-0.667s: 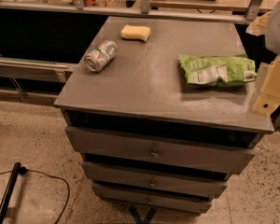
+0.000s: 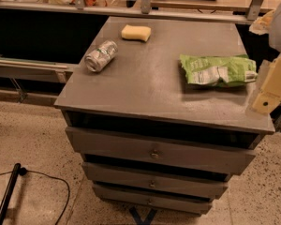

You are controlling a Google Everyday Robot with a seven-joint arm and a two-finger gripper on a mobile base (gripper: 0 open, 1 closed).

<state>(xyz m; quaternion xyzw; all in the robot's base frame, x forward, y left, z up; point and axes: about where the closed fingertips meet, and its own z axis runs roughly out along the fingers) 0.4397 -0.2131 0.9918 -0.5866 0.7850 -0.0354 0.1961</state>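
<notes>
- Hovering at the right edge, the end effector [image 2: 268, 89] is beside the green chip bag [image 2: 218, 70], seemingly apart; its gripper is open.
- Upper left lie the can [image 2: 101, 56] and sponge [image 2: 136, 33].

Gripper [image 2: 264, 102], at the right edge just beside the bag [image 2: 218, 70]: cream, matt shell, probably plastic.
Bag: green, crinkled plastic film, glossy.
Can [image 2: 101, 56], left side: bare metal, shiny.
Sponge [image 2: 136, 33], far side: yellow foam, matt, soft-edged.
Cabinet top [image 2: 145, 83]: grey painted surface, smooth, dull sheen.
Floor [image 2: 33, 139]: speckled stone, matt.
</notes>
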